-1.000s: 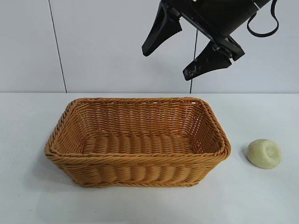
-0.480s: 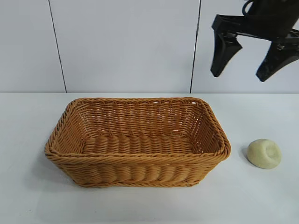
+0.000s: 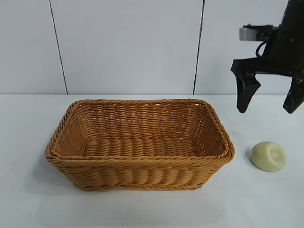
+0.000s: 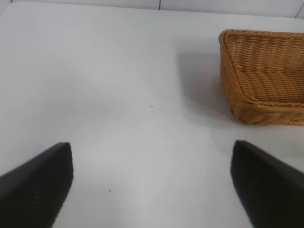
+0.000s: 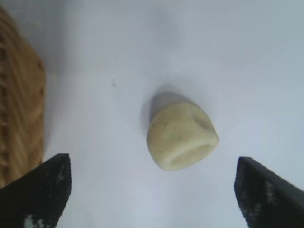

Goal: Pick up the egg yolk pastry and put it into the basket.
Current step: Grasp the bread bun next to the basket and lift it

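Note:
The egg yolk pastry [image 3: 269, 156], a small pale cream lump with a dent, lies on the white table to the right of the basket [image 3: 137, 161]. My right gripper [image 3: 268, 110] hangs open in the air above the pastry and a little behind it, fingers pointing down, touching nothing. In the right wrist view the egg yolk pastry [image 5: 182, 136] lies beyond the two spread fingertips of the right gripper [image 5: 154, 164], with the basket [image 5: 19, 128] at the edge. My left gripper [image 4: 152, 152] is open over bare table, off to the side of the basket [image 4: 264, 76].
The orange-brown wicker basket holds nothing. A white wall with dark vertical seams [image 3: 197, 47] stands behind the table [image 3: 142, 209]. White tabletop lies around the basket and pastry.
My right arm has swung to the right and come down, from high behind the basket to above the pastry. Its fingers now point straight down. Pastry and basket have not moved.

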`<state>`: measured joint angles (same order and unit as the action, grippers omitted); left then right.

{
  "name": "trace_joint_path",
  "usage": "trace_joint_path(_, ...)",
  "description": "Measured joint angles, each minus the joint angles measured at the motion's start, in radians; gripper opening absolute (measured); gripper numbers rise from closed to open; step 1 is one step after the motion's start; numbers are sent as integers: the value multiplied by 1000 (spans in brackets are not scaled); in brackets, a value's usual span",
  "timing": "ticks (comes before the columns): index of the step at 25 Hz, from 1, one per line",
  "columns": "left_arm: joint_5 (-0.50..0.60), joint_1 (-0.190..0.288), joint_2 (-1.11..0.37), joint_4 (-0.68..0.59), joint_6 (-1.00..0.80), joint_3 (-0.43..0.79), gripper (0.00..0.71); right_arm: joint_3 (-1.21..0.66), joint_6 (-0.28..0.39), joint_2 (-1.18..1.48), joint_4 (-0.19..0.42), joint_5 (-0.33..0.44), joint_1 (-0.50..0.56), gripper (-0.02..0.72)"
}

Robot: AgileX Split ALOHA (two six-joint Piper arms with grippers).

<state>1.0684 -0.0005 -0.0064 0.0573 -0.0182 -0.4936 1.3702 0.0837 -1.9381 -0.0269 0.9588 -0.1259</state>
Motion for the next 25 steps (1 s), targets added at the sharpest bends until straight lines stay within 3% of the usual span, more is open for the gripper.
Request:
trace_joint_path(13,0,0,0,0,0,0,694,0,3,-182,27,-32,0,622)
trace_joint_path(15,0,0,0,0,0,0,694,0,3,-182,32,-38,0,533)
trace_joint_path(19,0,0,0,0,0,0,694,0,3,-182,36,-32,0,211)
trace_joint_path(21,0,0,0,0,0,0,694,1,3,-182,36,-19,0,90)
trace_joint_path(25,0,0,0,0,0,0,694,4,2,-153,36,-4,0,32)
